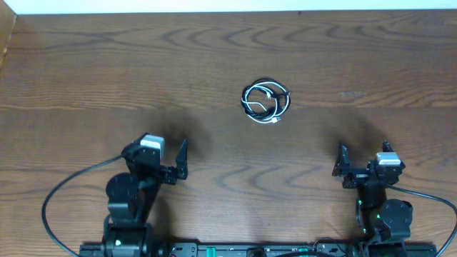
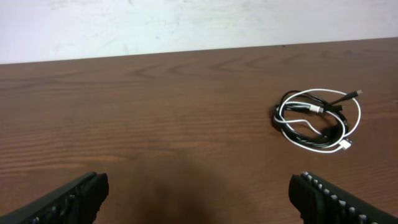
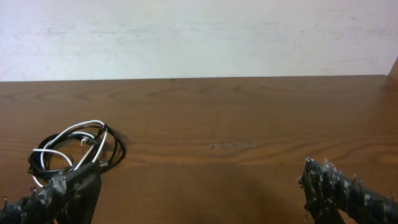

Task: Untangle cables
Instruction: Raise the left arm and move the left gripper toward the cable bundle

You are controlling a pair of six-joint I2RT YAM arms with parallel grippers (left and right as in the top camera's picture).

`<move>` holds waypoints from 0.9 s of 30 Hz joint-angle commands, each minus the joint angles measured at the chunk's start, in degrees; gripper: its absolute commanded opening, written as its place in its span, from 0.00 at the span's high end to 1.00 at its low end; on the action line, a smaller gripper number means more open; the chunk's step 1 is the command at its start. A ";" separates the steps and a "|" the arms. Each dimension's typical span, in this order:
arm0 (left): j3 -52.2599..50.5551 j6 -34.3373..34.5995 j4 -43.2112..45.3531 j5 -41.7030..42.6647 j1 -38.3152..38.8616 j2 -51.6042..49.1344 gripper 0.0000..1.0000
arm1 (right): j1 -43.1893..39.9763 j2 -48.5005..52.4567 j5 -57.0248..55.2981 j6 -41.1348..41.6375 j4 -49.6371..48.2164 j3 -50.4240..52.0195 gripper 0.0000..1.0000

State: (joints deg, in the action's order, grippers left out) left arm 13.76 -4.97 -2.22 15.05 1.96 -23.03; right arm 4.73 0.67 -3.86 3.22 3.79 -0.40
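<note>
Left fingers [image 2: 74,199] and right fingers [image 3: 336,190] sit near, spread wide apart, holding nothing. Black and white cables [image 1: 265,101] lie looped together farther out on the desk [image 1: 107,71], between both arms. Untangling looks not yet started. Next, one arm should reach and pinch one cable.
</note>
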 commanded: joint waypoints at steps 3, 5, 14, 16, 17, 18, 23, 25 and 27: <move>7.87 -1.01 -0.50 2.64 -0.26 -9.60 0.02 | 0.24 -0.28 -0.07 -0.09 0.22 0.09 0.01; 10.19 -1.01 -1.42 3.85 -0.22 -12.74 0.02 | 0.24 -0.28 -0.09 -0.09 0.22 0.09 0.01; 21.09 -1.07 -11.32 4.02 -0.22 -20.74 0.02 | 0.24 -0.28 -0.07 -0.09 0.22 0.09 0.01; 24.17 -1.07 -14.36 4.02 -0.22 -22.77 0.02 | 0.24 -0.28 -0.09 -0.09 0.22 0.09 0.01; 26.10 -1.05 -16.04 4.02 -0.22 -24.11 0.02 | 0.24 -0.28 -0.09 -0.09 0.22 0.09 0.01; 27.19 -1.05 -17.14 4.02 -0.22 -24.90 0.02 | 0.24 -0.28 -0.07 -0.09 0.22 0.09 0.01; 33.24 -1.05 -23.23 4.00 -0.22 -29.92 0.02 | 0.24 -0.28 -0.09 -0.09 0.22 0.09 0.01; 34.23 -1.07 -24.22 4.00 -0.22 -31.34 0.02 | 0.24 -0.28 -0.09 -0.09 0.22 0.09 0.01; 36.54 -1.03 -27.28 4.04 -0.22 -34.03 0.02 | 0.24 -0.28 -0.09 -0.09 0.22 0.09 0.01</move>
State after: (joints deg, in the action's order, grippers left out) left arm 46.94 -4.99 -26.48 18.15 1.96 -54.39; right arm 4.73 0.69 -3.84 3.22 3.84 -0.40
